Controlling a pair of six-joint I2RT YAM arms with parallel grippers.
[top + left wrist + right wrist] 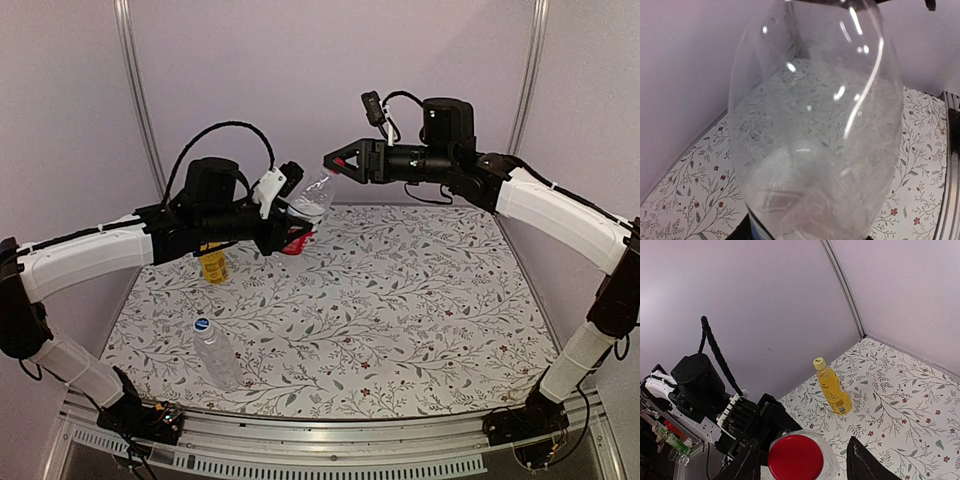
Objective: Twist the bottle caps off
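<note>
My left gripper (pixel 290 215) is shut on the clear bottle with a red label (pixel 312 193) and holds it in the air, tilted, neck toward my right gripper. That bottle fills the left wrist view (pixel 815 125) and hides the fingers there. My right gripper (pixel 332 161) is open at the bottle's neck. In the right wrist view the red cap (pixel 796 458) sits on the bottle between the spread fingers (pixel 865 464), with gaps on both sides. The yellow-liquid bottle (pixel 213 265) with its yellow cap (pixel 819 363) stands on the table. The clear unlabelled bottle (pixel 217 353) with the blue cap (pixel 201 325) stands near the front left.
The flowered table cover (pixel 400 300) spans the work area, with purple walls behind and to the sides. A metal rail (pixel 330 430) runs along the near edge. The left arm (pixel 90 255) reaches over the yellow bottle's spot.
</note>
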